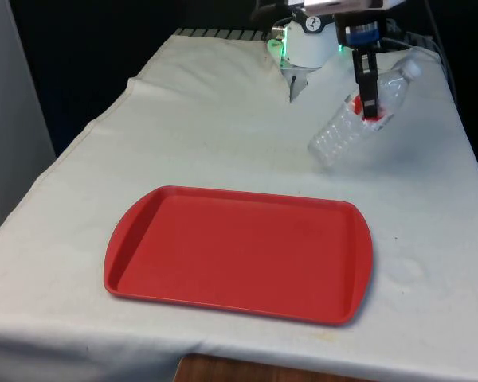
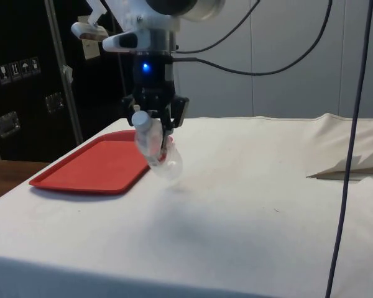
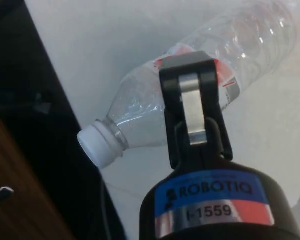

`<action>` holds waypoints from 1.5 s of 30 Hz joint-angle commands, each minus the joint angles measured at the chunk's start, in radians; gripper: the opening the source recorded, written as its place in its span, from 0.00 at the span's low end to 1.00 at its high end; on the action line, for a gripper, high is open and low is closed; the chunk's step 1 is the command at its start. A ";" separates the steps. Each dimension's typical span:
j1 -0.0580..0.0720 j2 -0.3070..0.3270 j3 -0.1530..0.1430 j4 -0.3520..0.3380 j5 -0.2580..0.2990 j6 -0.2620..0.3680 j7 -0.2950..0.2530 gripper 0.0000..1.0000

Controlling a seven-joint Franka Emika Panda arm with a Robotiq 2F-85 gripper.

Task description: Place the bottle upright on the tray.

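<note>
In the front view, the bottle (image 1: 357, 121) is being held tilted above the surface (image 1: 223, 119) at two o'clock from the tray (image 1: 239, 253), the tool (image 1: 370, 107) being clamped across its label. In the side view, the bottle is overlapping the right end of the tray (image 2: 98, 164). In the wrist view, the cap (image 3: 95, 144) is seen pointing sideways, so righting is probably being needed.

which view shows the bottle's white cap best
The wrist view: the cap is close and unobstructed on the neck of the clear bottle, which the gripper holds tilted. In the front view the cap is small, by the table's far end. In the side view it sits to the left of the fingers.
</note>
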 commanded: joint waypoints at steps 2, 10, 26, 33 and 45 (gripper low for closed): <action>-0.004 0.008 0.002 0.014 0.046 -0.011 -0.046 0.34; -0.005 0.021 -0.007 0.037 0.127 -0.036 -0.129 0.34; -0.005 0.048 -0.031 0.083 0.278 -0.109 -0.283 0.34; -0.006 0.061 -0.043 0.106 0.337 -0.150 -0.344 0.34; -0.008 0.089 -0.070 0.155 0.432 -0.239 -0.445 0.34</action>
